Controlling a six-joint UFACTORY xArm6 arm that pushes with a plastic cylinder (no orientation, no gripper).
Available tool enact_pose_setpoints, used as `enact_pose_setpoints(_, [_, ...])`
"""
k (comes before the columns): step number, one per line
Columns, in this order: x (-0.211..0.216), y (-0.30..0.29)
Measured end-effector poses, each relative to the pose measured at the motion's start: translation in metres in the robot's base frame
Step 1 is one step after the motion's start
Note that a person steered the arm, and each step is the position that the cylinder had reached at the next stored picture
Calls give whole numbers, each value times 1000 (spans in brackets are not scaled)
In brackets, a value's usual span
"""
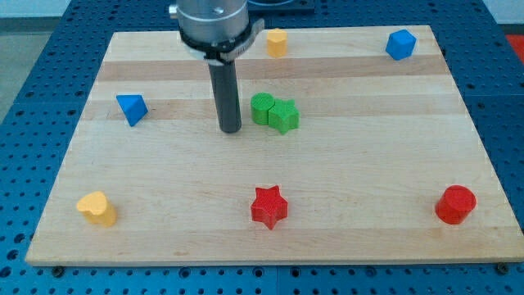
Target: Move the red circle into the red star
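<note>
The rod has no pincer to open or close, and its tip point(231, 129) rests on the table point(164, 229) while the red circle point(455, 204) lies far toward the view's lower right of it, with the red star point(269, 206) between them along the bottom.

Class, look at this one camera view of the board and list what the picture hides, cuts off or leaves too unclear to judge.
1. The arm above the grey collar: cut off by the view's top.
2. The board behind the rod: hidden by it down to my tip, which stands left of the green blocks.
3. Whether the two green blocks touch: unclear; they overlap.
4. The far yellow block's shape: too small.
</note>
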State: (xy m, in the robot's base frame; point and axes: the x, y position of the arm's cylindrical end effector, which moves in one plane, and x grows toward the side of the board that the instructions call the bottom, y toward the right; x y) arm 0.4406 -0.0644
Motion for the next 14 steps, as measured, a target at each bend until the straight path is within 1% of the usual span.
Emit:
enact_pose_setpoints(1, [25,34])
enact_pose_setpoints(2, [49,89])
enact_pose_setpoints(5, [54,274])
enact_pose_setpoints(6, [60,324])
enact_pose_setpoints(7, [103,348])
enact_pose_setpoints(8, [129,353])
enact_pose_setpoints(9, [137,352])
enact_pose_setpoints(11, [136,336])
enact_pose_setpoints(12, [129,325])
enact_pose_setpoints(13, [119,306])
enact_pose_setpoints(14, [119,287])
